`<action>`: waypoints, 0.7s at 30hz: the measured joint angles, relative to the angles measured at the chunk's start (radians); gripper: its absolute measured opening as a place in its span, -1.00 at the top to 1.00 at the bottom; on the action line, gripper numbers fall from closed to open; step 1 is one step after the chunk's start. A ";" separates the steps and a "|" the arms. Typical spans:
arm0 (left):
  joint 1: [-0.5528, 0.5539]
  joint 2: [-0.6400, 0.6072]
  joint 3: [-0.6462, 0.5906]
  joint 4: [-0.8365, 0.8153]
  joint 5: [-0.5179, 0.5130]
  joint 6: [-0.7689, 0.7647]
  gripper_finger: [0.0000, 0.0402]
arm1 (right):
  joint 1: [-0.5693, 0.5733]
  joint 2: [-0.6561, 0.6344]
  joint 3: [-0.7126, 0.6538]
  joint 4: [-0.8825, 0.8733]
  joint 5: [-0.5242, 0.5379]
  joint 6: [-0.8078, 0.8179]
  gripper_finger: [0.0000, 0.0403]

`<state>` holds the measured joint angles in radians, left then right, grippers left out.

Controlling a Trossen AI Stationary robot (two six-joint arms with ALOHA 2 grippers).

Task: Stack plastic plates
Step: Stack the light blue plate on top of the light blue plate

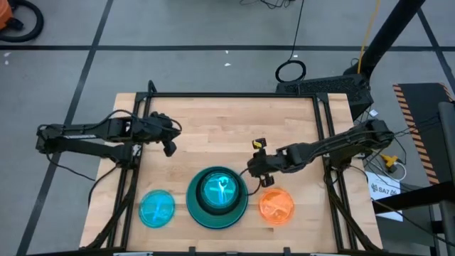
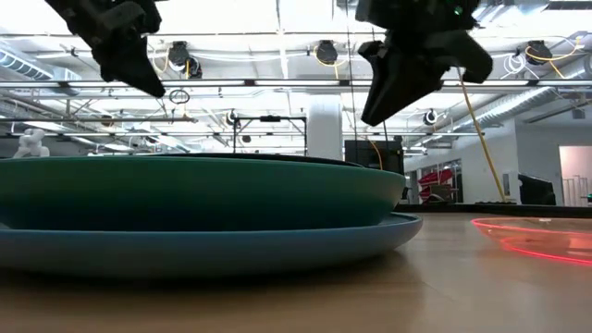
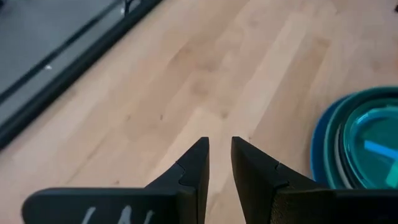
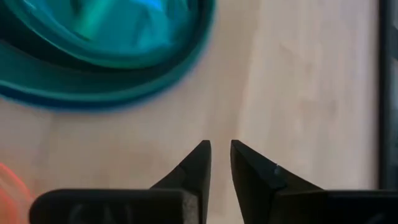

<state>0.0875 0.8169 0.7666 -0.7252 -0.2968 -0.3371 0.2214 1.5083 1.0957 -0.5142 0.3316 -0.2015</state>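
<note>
A stack of plates sits near the table's near edge: a large blue plate at the bottom, a teal one on it, a black one, and small translucent cyan ones on top. A small cyan plate lies flat to its left and a small orange plate to its right. My left gripper hovers slightly open and empty, left of and beyond the stack. My right gripper hovers slightly open and empty just beyond the stack's right rim, near the orange plate. The stack also shows in the left wrist view and the right wrist view.
Bare wooden tabletop spreads over the far half of the table. Black frame rails run along the left, right and far edges. In the low view the stack fills the foreground, with the orange plate to the right.
</note>
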 joint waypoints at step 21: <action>-0.276 0.269 0.000 -0.178 0.278 -0.199 0.63 | -0.005 -0.061 -0.276 0.458 -0.178 0.006 0.73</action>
<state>-0.1888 1.0854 0.7666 -0.9029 -0.0187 -0.5362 0.2169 1.4475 0.8196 -0.0559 0.1534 -0.1954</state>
